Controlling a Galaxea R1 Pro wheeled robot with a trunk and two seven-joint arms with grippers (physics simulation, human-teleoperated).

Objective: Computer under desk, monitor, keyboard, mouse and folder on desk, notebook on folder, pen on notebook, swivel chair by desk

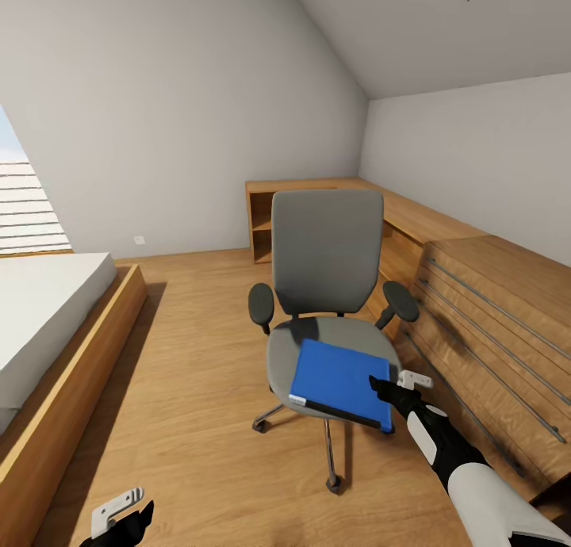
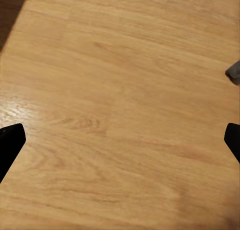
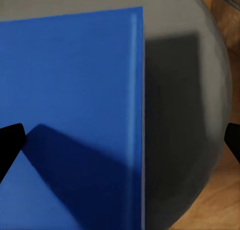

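bedroom, wood floor [image 1: 198, 372] | folder [image 1: 342, 380] flat on chair [image 1: 325, 254] seat, 5 o'clock side | right end effector [image 1: 392, 386] wide open, empty, at folder's 3 o'clock edge | slide one finger under that edge, pinch firmly, lift level | left end effector [image 2: 120, 140] open, empty, above floor

Folder [image 3: 70, 115] cut off by the frame edges.

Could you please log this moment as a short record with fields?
room: bedroom with bed and wooden drawer unit
chair: on wood floor, beside the drawer unit
folder: flat on the chair seat, one corner overhanging the front edge
right end effector: open, at the folder's right edge
left end effector: open, low over the floor
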